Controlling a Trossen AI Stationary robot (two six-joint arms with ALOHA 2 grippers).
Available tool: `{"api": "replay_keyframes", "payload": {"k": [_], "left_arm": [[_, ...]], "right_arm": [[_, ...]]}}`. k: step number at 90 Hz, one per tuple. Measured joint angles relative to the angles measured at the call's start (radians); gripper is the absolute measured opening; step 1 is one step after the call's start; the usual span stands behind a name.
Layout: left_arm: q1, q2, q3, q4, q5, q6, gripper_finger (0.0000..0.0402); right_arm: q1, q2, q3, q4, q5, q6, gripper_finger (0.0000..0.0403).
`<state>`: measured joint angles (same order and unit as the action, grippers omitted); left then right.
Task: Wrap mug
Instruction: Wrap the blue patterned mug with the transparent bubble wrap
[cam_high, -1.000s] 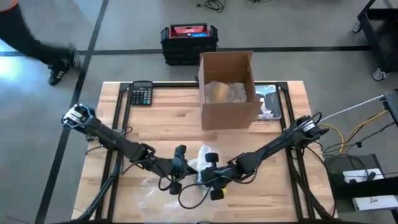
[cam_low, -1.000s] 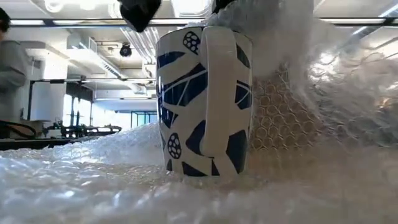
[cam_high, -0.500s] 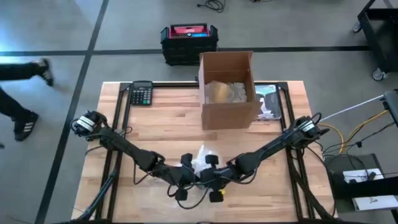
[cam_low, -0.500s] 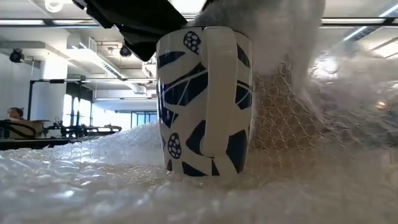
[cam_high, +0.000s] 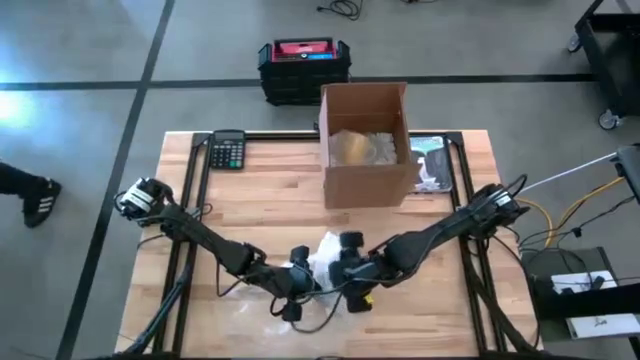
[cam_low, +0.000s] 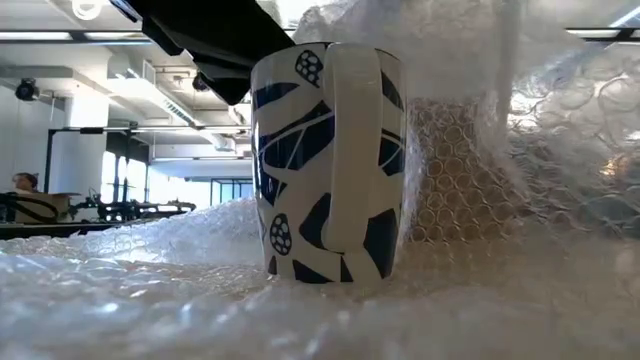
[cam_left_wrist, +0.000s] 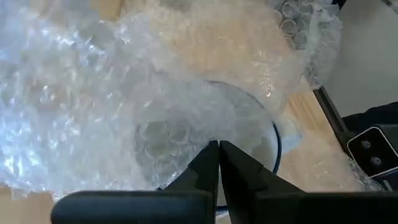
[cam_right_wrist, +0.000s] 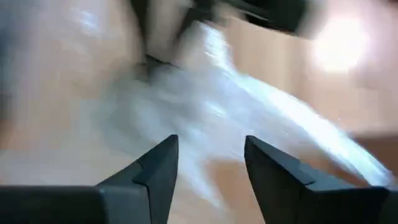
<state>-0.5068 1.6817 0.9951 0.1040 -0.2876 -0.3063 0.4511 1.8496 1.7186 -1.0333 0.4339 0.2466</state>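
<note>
Left wrist view: left gripper (cam_left_wrist: 218, 163) pinches bubble wrap (cam_left_wrist: 124, 93); right gripper (cam_right_wrist: 208, 155) spread.

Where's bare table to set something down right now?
Bare wood lies between the calculator and the cardboard box, and along the table behind both arms. The front centre is crowded: both grippers, left and right, meet over the bubble wrap.

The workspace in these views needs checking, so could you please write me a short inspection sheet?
Surface: wooden table, bare at the back.
Job's things: mug upright on bubble wrap; wrap raised behind it.
Clutter: calculator, open cardboard box.
Grippers: left gripper fingers closed by the wrap; right gripper fingers open, blurred.
Cables: wires off the table's right side.
Surroundings: black case on the floor; a person's shoe at left.
</note>
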Motion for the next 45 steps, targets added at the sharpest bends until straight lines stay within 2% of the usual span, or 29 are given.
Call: {"api": "replay_keyframes", "payload": {"k": [9,15,21,36,45], "left_arm": [[0.001,0.000,0.000,0.004,0.009,0.000,0.0000],[0.001,0.000,0.000,0.007,0.009,0.000,0.0000],[0.000,0.000,0.000,0.008,0.010,0.000,0.0000],[0.000,0.000,0.000,0.008,0.010,0.001,0.0000],[0.000,-0.001,0.000,0.007,0.010,0.001,0.0000]], "right_arm": [[-0.013,0.002,-0.031,-0.030,0.191,0.024,0.0160],[-0.029,0.002,-0.064,0.011,0.216,0.027,0.0154],[-0.037,0.002,-0.105,0.139,0.149,0.001,0.0146],[-0.015,0.005,-0.164,0.490,-0.148,-0.124,0.0117],[0.002,0.005,-0.186,0.543,-0.203,-0.136,0.0091]]}}
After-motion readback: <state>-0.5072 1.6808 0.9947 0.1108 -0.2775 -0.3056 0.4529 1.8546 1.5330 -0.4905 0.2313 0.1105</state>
